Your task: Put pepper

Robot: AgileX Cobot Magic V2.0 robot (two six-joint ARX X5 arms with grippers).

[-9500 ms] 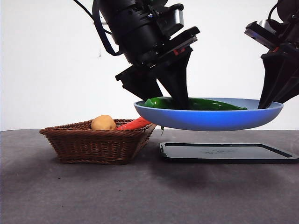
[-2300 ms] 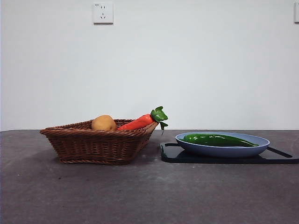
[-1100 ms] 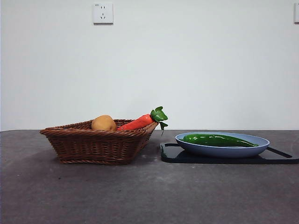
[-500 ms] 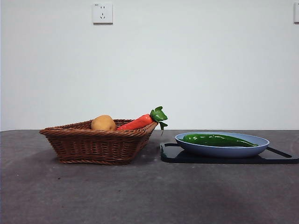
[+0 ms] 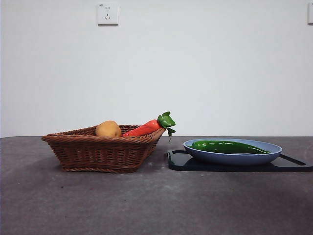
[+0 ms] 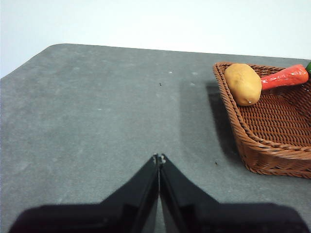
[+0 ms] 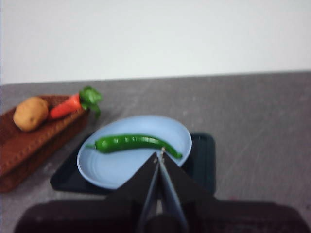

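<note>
Right wrist view, pepper (image 7: 132, 143) on blue plate (image 7: 116, 170), just beyond closed right tool (image 7: 159, 156).

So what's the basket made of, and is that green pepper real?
The basket looks like woven brown wicker; its plaited strands show. The pepper lying in the blue plate is very glossy and evenly green, so it may be a plastic one, but I can't tell for sure.

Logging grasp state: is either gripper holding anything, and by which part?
Nothing is held. Left gripper and right gripper are shut and empty; the pepper lies on the blue plate.
</note>
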